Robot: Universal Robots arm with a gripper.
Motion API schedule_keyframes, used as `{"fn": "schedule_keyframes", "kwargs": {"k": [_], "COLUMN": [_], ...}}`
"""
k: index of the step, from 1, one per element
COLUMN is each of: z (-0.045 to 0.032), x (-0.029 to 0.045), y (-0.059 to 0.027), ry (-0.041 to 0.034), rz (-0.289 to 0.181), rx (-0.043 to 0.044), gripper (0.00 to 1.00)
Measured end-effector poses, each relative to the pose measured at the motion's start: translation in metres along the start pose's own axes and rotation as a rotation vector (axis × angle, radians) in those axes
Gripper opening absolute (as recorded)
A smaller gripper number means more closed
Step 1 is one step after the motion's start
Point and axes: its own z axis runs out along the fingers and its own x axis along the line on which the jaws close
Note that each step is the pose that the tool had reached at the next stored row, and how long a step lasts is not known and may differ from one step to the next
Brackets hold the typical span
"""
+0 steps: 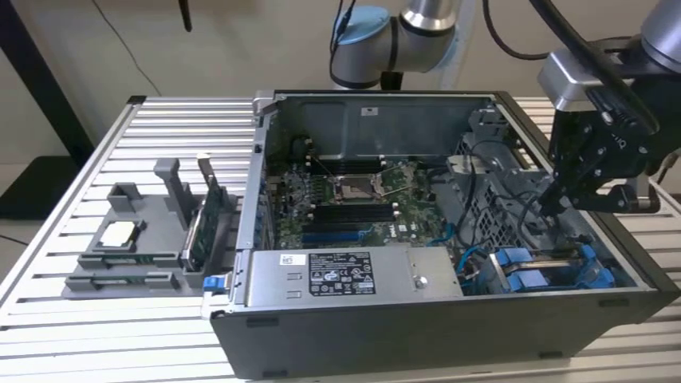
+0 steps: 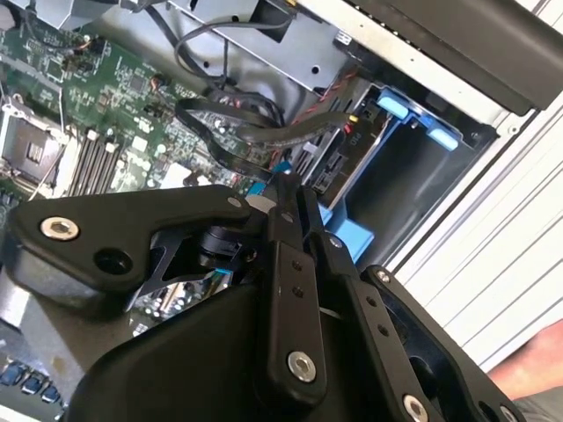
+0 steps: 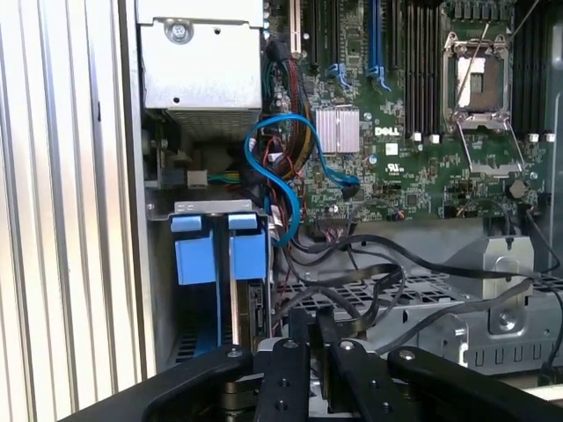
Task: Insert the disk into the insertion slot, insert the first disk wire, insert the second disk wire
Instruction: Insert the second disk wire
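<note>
Hand (image 1: pixel 549 207), mine, fingers pressed together, hangs inside the computer case (image 1: pixel 362 345) at 3 o'clock in the exterior view. Blue-framed disk (image 1: pixel 543 275) sits slotted at the case's 5 o'clock corner, near my hand.

Disk (image 3: pixel 195 262) in blue carrier, standing on edge inside corner slot (image 3: pixel 211 208)

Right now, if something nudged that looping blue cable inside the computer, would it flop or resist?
Probably flexible: the blue cable curves in a loose loop. Likely springy rather than limp, since the loop holds its arch over the motherboard.
</note>
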Motion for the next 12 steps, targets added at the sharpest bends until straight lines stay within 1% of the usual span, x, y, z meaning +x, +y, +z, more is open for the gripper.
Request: {"fn": "schedule_keyframes", "kwargs": {"k": [12], "z": [0.0076], "x": [0.0046], "y": [0.0003], "ry": [0.0005], "rz": [0.000], "rx": [0.0004], "gripper": [0.16]}}
